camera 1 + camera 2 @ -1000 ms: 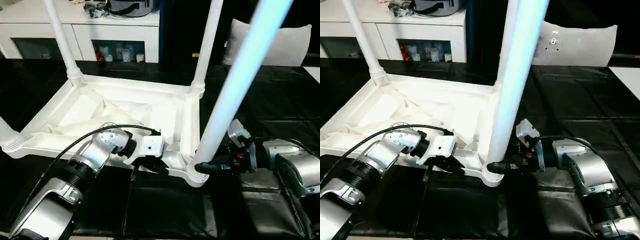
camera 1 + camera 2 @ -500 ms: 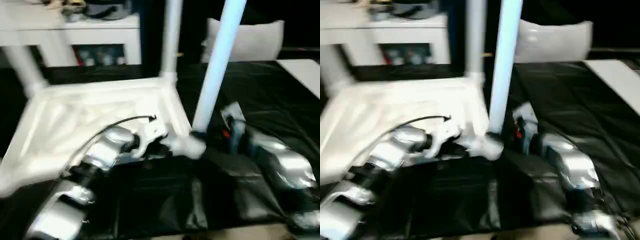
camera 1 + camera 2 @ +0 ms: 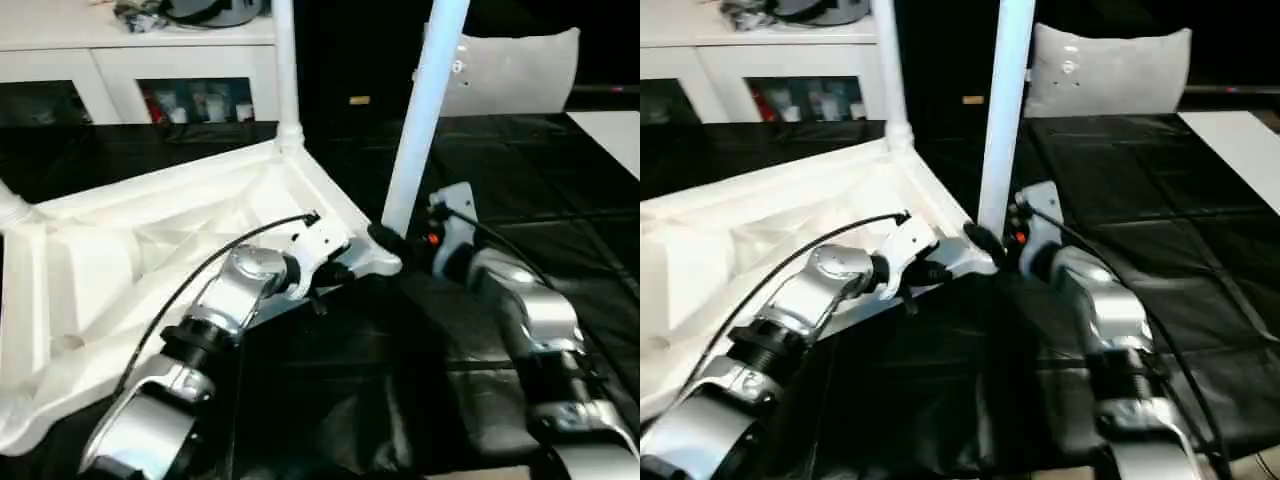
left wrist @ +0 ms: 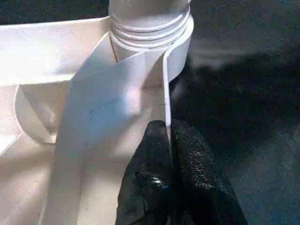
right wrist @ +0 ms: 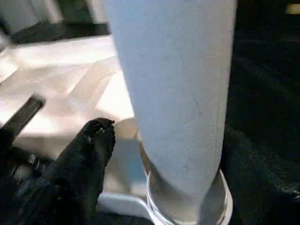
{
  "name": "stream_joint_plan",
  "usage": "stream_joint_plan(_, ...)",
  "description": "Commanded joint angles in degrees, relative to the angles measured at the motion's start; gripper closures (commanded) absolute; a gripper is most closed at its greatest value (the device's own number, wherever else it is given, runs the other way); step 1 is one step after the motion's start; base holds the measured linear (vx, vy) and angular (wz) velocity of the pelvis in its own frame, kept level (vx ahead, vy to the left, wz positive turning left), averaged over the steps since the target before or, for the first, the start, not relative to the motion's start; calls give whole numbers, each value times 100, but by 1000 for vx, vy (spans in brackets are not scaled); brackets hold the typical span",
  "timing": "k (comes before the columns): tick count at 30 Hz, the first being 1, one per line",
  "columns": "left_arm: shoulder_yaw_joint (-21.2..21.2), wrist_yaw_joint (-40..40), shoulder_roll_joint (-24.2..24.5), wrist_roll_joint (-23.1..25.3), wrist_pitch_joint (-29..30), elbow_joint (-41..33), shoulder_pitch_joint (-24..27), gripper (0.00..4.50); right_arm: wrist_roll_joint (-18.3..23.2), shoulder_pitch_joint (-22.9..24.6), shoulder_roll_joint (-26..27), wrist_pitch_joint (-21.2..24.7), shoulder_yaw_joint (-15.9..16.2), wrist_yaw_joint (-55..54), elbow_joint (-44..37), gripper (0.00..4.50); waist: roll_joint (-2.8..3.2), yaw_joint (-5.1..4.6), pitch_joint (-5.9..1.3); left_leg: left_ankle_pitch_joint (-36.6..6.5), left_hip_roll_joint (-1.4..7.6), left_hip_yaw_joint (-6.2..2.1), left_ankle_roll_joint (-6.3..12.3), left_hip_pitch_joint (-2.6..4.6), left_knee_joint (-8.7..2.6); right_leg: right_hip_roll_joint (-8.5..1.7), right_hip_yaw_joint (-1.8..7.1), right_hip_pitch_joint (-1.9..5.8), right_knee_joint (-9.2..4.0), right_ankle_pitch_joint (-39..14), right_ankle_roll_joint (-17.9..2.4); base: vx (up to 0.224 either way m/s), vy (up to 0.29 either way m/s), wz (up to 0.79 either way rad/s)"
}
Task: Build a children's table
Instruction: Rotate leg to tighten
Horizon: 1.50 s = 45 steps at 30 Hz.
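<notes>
The upturned white tabletop (image 3: 130, 270) is lying on the black floor covering (image 3: 560, 190) with its ribbed underside facing up and its legs sticking upward. The left gripper (image 4: 169, 140) is pinching the thin edge wall of the tabletop just below a corner socket (image 4: 150, 35); its two black fingers (image 4: 150, 164) are pressed together with only the plastic rim between them. The threaded base of a leg is sitting in that socket directly ahead of the jaws.

The right gripper (image 3: 385, 240) is standing at the foot of the near leg (image 3: 420, 110), which is rising upright from the same corner. One black finger (image 5: 89, 150) is lying beside the leg's base, apart from the tube; the other finger is hidden behind the leg, so the jaws are reading as spread wider than the tube rather than gripping it.

A far leg (image 3: 285, 70) is standing in the corner socket beyond both grippers. Behind the tabletop a white cabinet (image 3: 150, 70) with glass doors is standing against the wall, and a pale cushion (image 3: 520, 70) is leaning beyond the right gripper.
</notes>
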Motion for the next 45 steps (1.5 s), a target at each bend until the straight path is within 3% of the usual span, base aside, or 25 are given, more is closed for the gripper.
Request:
stream_joint_plan(1, -103, -355, 77, -60, -405, -215, -3, 450, 101, 66, -167, -90, 118, 460, -182, 46, -67, 40, -434, -462, 297, -69, 705, 10, -345, -344, 369, 449, -342, -1333, -996, 0, 0, 0)
stream_joint_plan(4, -324, -991, 436, 5, -1114, -76, 33, 450, 21, 214, -751, -158, 292, 1223, -299, 27, -67, 97, -420, -653, 298, -71, 598, 31, -359, -353, 373, 434, -380, -1580, -899, 0, 0, 0)
stream_joint_plan(11, -608, -1554, 767, 142, -1566, 129, -51, 450, 152, 384, -1254, -325, 483, 2194, -457, 27, -68, 197, -419, -808, 339, -77, 453, 56, -380, -363, 383, 423, -365, -1741, -866, 0, 0, 0)
stream_joint_plan(15, -818, -2461, 1041, 22, -2119, 29, -45, 450, 302, 455, -1543, -392, 738, 3041, -550, 56, -87, 245, -425, -741, 342, -66, 493, 37, -370, -368, 398, 435, -334, -1549, -967, 0, 0, 0)
stream_joint_plan(18, -917, -2719, 1111, -16, -2240, -80, -11, 450, 298, 480, -1577, -382, 843, 3232, -592, 83, -72, 294, -427, -707, 358, -65, 486, 48, -370, -374, 399, 420, -324, -1568, -976, 0, 0, 0)
stream_joint_plan(20, -959, -2819, 1138, -26, -2279, -137, 8, 450, 294, 488, -1575, -359, 888, 3285, -602, 90, -88, 312, -425, -679, 366, -62, 457, 53, -373, -376, 406, 415, -318, -1541, -992, 0, 0, 0)
stream_joint_plan(21, -992, -2897, 1152, -41, -2304, -193, 20, 450, 262, 490, -1549, -406, 934, 3299, -582, 117, -77, 332, -427, -679, 377, -67, 425, 68, -378, -385, 410, 411, -307, -1528, -1018, 0, 0, 0)
stream_joint_plan(23, -1029, -2997, 1165, -70, -2341, -265, 36, 450, 266, 486, -1490, -374, 983, 3310, -551, 128, -68, 331, -420, -738, 374, -63, 402, 60, -384, -374, 407, 407, -312, -1537, -1032, 0, 0, 0)
stream_joint_plan(28, -1014, -3099, 1128, -92, -2428, -211, 6, 450, 301, 503, -1455, -399, 1078, 3467, -574, 170, -82, 343, -424, -766, 358, -70, 342, 48, -381, -388, 398, 423, -345, -1779, -870, 0, 0, 0)
stream_joint_plan(31, -1007, -3111, 1112, -105, -2434, -198, 6, 450, 362, 540, -1457, -292, 1106, 3552, -633, 196, -79, 340, -430, -724, 365, -73, 350, 46, -381, -378, 401, 425, -325, -1651, -908, 0, 0, 0)
stream_joint_plan(35, -987, -3100, 1102, -153, -2376, -195, 22, 450, 432, 564, -1457, -215, 1101, 3587, -657, 225, -77, 347, -436, -644, 368, -74, 372, 44, -378, -376, 405, 431, -295, -1469, -987, 0, 0, 0)
stream_joint_plan(37, -932, -3054, 1081, -208, -2250, -206, 46, 450, 659, 595, -1387, 75, 992, 3566, -760, 238, -80, 350, -437, -645, 362, -68, 376, 48, -373, -378, 405, 434, -301, -1480, -996, 0, 0, 0)
stream_joint_plan(40, -689, -2572, 912, -269, -1555, -254, 51, 450, 660, 593, -1091, 413, 844, 2886, -939, 244, -62, 343, -414, -717, 371, -69, 323, 42, -392, -376, 405, 425, -326, -1643, -951, 0, 0, 0)
stream_joint_plan(42, -517, -2109, 732, -281, -980, -304, 37, 450, 446, 502, -780, 558, 769, 2120, -910, 244, -59, 279, -380, -957, 335, -75, 120, 67, -411, -394, 385, 417, -403, -2243, -784, 0, 0, 0)
stream_joint_plan(45, -277, -1408, 435, -296, -358, -357, 63, 450, 346, 287, -225, 845, 532, 1043, -697, 246, -66, 178, -339, -1218, 286, -97, -17, 70, -425, -382, 332, 427, -516, -2946, -461, 0, 0, 0)
